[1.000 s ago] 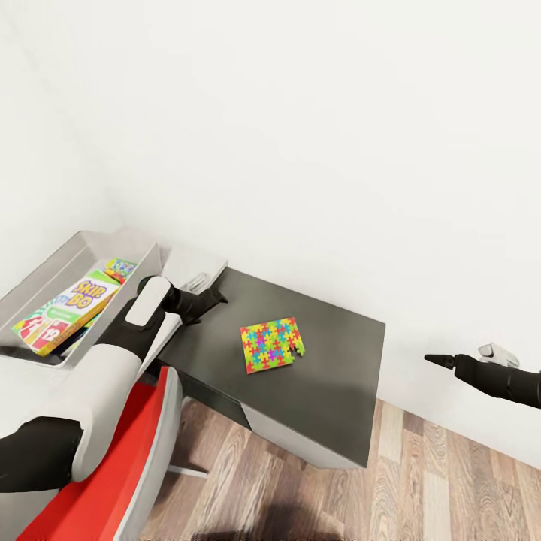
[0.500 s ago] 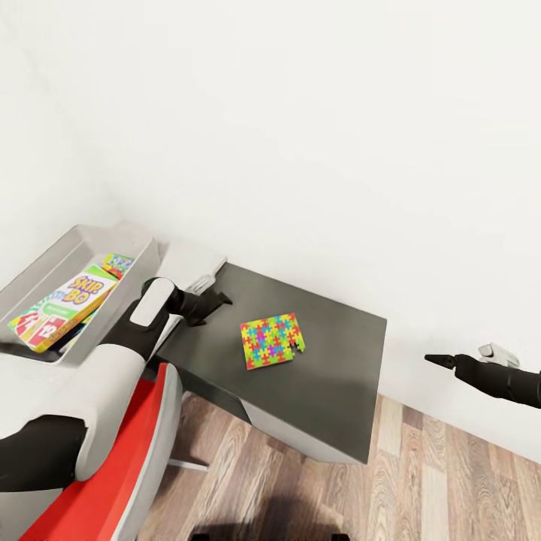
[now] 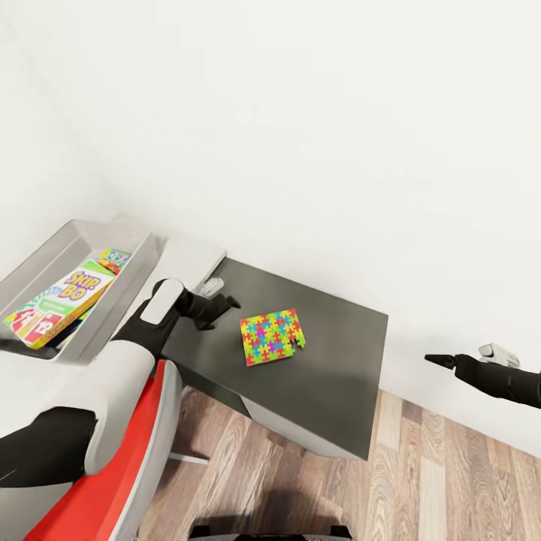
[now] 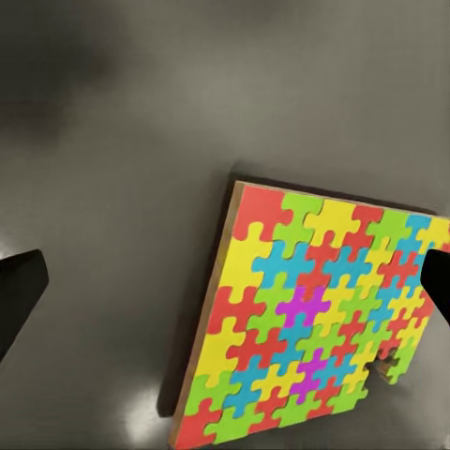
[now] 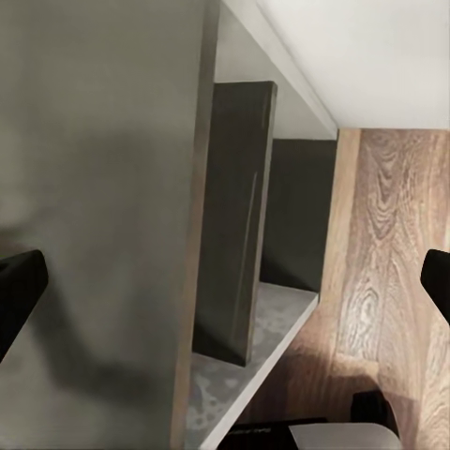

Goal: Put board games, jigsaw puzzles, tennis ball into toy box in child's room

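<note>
Left gripper (image 3: pixel 225 304) jaws apart beside jigsaw puzzle (image 3: pixel 272 336) — right gripper (image 3: pixel 439 359) jaws apart

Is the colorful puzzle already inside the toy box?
No, the jigsaw puzzle lies flat on the dark table, while the toy box off to the side holds the Skip-Bo game.

Soft, even light fills the head view; the white wall (image 3: pixel 315 113) across the upper frame is bright, nearly featureless. The dark desk (image 3: pixel 330 391) carries a faint sheen and diffuse shadow. In the left wrist view, pale glare patches sit on the desk near the jigsaw puzzle (image 4: pixel 309 319), whose edges look slightly soft. Renders are mildly blurred throughout.
</note>
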### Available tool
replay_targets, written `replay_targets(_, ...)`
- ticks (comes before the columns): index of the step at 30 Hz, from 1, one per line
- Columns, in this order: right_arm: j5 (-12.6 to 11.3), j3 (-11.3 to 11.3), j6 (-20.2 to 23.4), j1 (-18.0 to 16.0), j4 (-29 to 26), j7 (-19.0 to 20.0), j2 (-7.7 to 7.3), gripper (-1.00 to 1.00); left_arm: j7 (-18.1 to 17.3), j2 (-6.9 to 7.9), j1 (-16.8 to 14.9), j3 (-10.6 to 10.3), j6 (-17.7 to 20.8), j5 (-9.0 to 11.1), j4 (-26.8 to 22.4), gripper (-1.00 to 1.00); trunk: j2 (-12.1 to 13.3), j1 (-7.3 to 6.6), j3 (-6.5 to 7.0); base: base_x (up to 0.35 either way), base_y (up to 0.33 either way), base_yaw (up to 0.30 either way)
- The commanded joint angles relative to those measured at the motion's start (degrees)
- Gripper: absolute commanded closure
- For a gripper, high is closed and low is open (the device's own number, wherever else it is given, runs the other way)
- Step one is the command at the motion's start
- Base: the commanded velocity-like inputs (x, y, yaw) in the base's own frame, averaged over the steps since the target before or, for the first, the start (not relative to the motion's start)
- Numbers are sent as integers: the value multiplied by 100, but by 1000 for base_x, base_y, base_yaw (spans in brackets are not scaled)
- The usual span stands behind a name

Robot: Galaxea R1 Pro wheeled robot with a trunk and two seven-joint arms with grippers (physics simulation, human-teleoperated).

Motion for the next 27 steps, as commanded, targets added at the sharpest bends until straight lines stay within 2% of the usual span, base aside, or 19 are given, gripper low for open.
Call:
replay_targets(1, -61, -2, 21, -4, -5, -59, -2, -100, 58, -22, -22, -9, -1, 62, 44, -100, -10, 3, -18, 0, 0, 0)
replay_targets(8, -61, -2, 21, -4, -5, -59, 3, -100, 40, -107, -113, -10, 0, 65, 233, -100, -10, 3, -84, 0, 0, 0)
replay_targets(27, -61, -10, 21, -4, -18, -59, -6, -100, -19, -113, -151, -19, -21, 50, 299, -100, -10, 3, -253, 0, 0, 0)
